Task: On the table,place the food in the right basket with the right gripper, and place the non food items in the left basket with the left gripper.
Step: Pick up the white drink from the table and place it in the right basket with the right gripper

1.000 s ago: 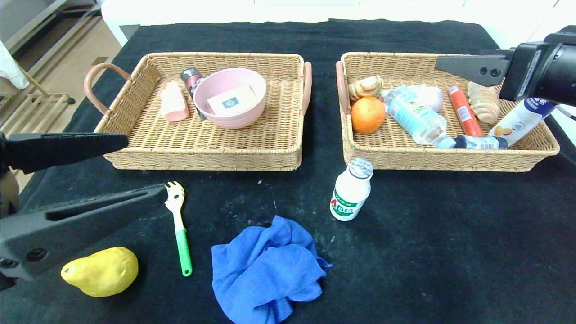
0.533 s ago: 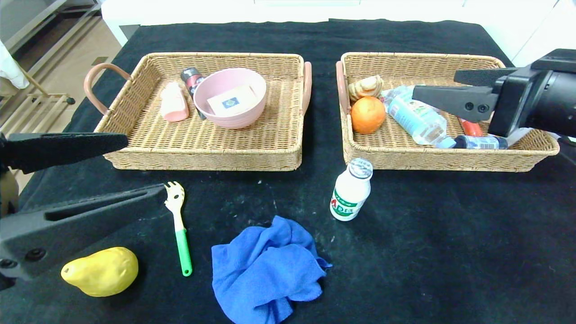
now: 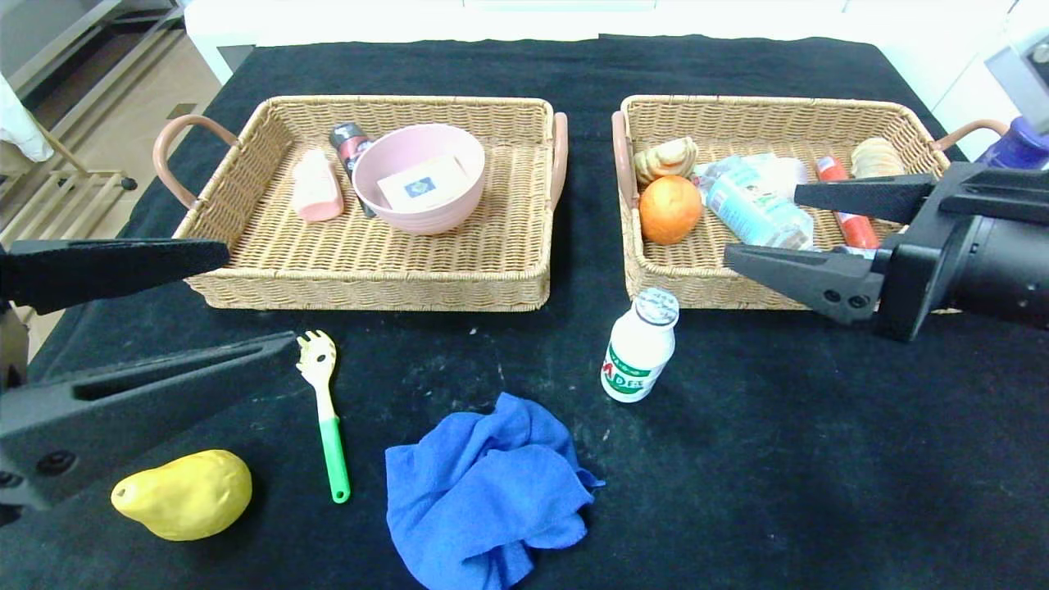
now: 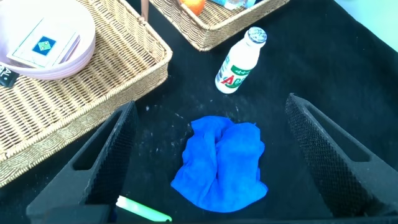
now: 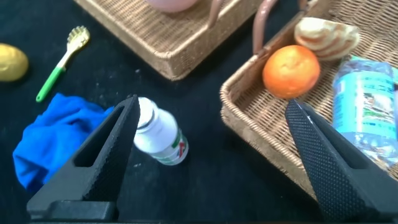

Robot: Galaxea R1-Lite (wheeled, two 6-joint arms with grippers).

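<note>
The small white green-labelled bottle [image 3: 639, 348] stands upright on the black table [image 3: 819, 459], just in front of the right basket [image 3: 705, 292]. My right gripper [image 3: 760, 224] hangs open over that basket's front rim, empty, up and to the right of the bottle [image 5: 160, 138]. A yellow pear [image 3: 182, 494] lies at the front left. A green-handled fork [image 3: 326, 410] and a crumpled blue cloth [image 3: 488, 492] lie between pear and bottle. My left gripper [image 3: 261, 297] is open and empty at the left edge, above the fork, looking down at the cloth [image 4: 221, 165].
The right basket holds an orange [image 3: 669, 210], a water bottle [image 3: 758, 211], pastries and a red stick. In the left basket [image 3: 369, 292] sit a pink bowl [image 3: 420, 176] with a small box, a pink item and a dark can.
My right gripper has come from over the back of the right basket down and forward to its front rim, closer to the small bottle. The left arm has barely moved.
</note>
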